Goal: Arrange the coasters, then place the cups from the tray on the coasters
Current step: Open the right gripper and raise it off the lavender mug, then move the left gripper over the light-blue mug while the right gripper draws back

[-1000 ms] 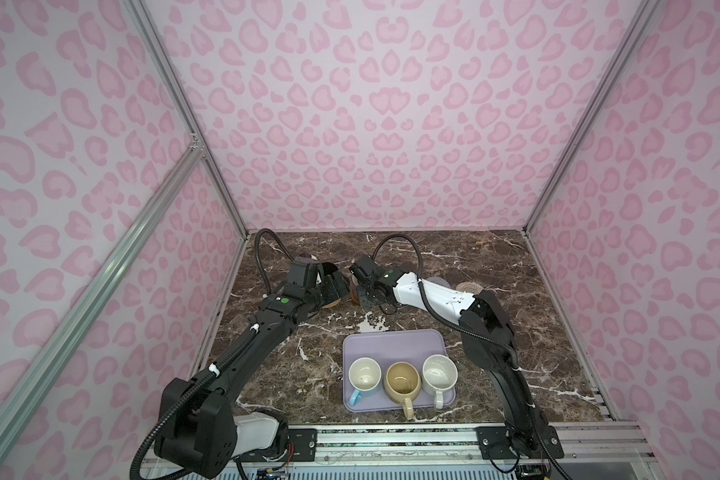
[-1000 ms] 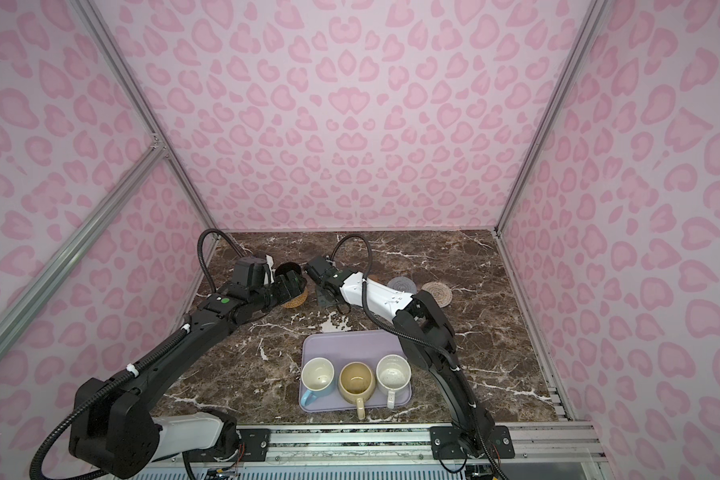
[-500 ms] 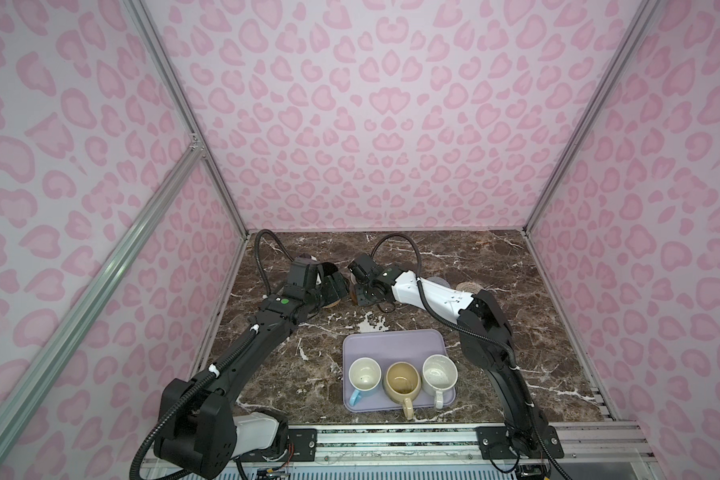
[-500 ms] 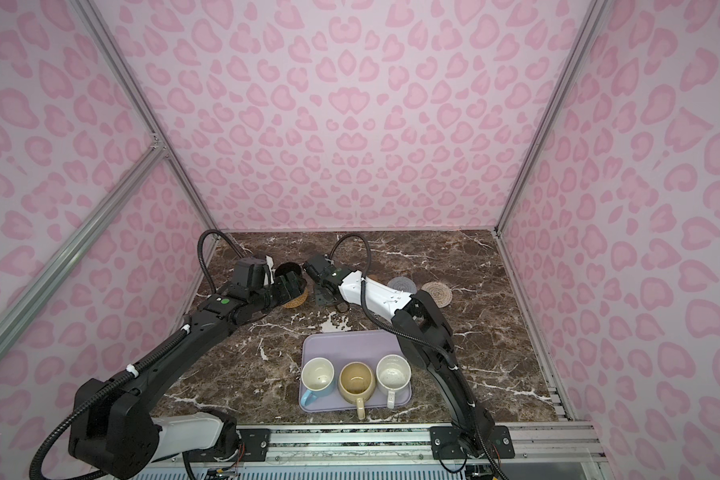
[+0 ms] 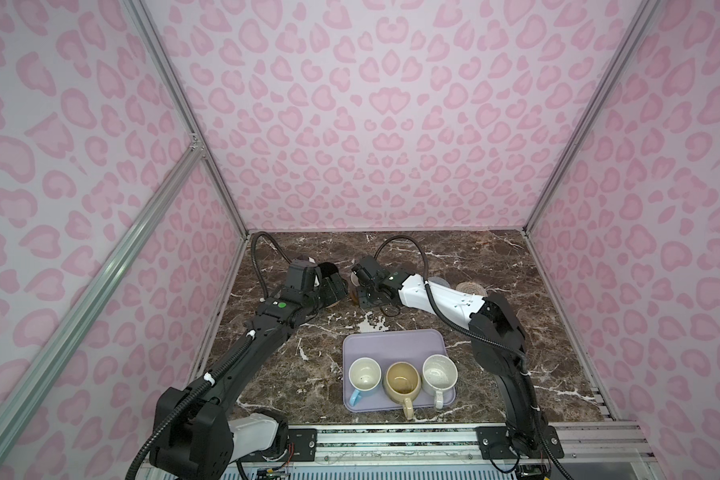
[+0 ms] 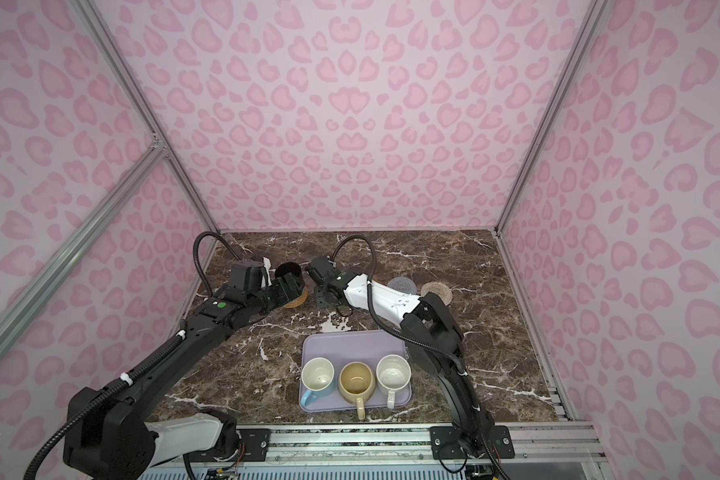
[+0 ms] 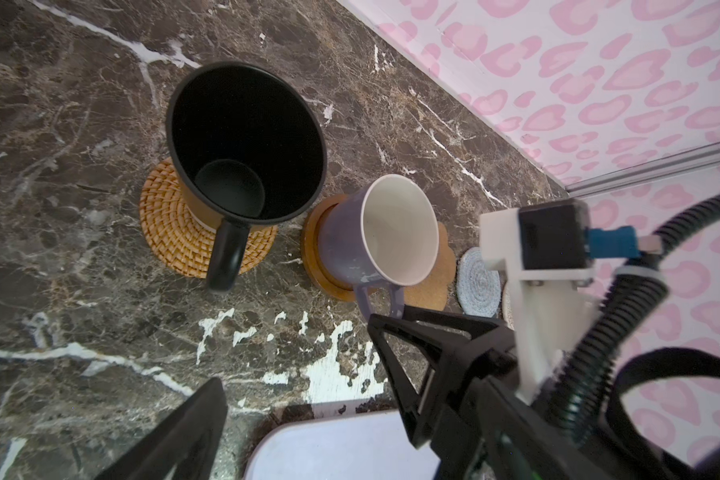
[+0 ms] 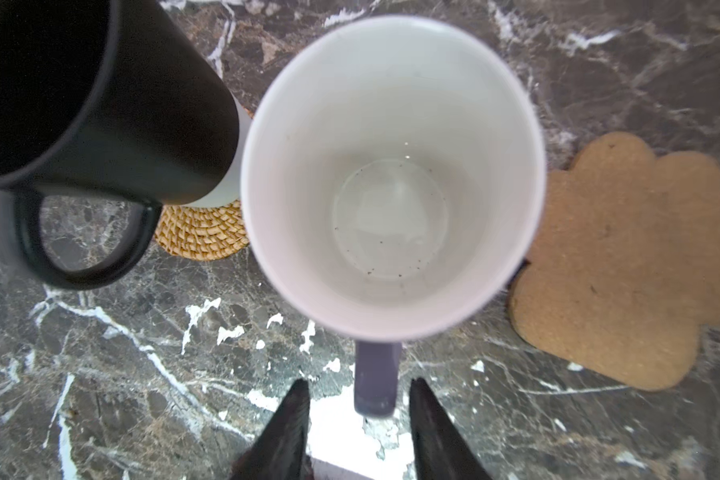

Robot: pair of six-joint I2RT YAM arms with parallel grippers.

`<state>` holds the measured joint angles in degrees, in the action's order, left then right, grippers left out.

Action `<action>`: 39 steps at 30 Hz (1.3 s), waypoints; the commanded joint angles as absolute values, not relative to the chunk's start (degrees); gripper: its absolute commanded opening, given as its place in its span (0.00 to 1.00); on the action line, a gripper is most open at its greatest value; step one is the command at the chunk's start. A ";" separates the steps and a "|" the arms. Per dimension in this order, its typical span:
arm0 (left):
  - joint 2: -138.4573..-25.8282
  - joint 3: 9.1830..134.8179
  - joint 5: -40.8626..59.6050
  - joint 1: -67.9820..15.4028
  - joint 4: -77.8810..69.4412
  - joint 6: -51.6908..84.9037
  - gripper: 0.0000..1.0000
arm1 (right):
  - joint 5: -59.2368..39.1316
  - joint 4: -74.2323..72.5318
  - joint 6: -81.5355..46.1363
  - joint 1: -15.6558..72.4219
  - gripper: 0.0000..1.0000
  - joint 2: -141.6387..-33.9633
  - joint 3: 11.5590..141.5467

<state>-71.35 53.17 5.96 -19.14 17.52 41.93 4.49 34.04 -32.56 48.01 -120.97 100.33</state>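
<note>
Right fingers stand apart, one each side of the lavender mug handle, with a gap showing on both sides, so nothing is held. The mug sits upright on the round orange-brown coaster. Its handle points straight back at the right gripper, toward the tray, in line with the fingers. My read: back out straight along that line with no sideways shift, or a finger clips the handle. The right arm is the nearer one. The left gripper is wide open and empty, by the black mug, which sits on the rattan coaster. Room is tight: black mug close on one side, paw coaster just beside on the other, tray rim near behind the fingers. The worktop is hard marble, flat and probably slick. The paw, grey-blue and cream coasters are bare. The light blue, yellow-beige and speckled white mugs are on the tray, handles toward the near edge. Looks like two of five are placed.
</note>
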 commanded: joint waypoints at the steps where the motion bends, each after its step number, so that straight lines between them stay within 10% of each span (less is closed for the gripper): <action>1: -69.78 53.55 4.90 -19.08 18.66 41.31 0.96 | 8.20 31.22 -32.87 47.94 0.52 -116.79 97.03; 9: -63.95 53.17 5.70 -19.08 25.16 38.50 0.97 | 9.05 26.16 -30.07 48.20 0.92 -101.80 84.13; 39: -54.81 47.45 4.00 -52.43 47.44 36.17 0.97 | -9.47 12.75 -18.63 48.25 0.96 -60.86 43.15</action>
<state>-54.37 48.18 4.54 -50.87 46.59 35.94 -5.93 18.00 -19.38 48.27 -62.92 45.34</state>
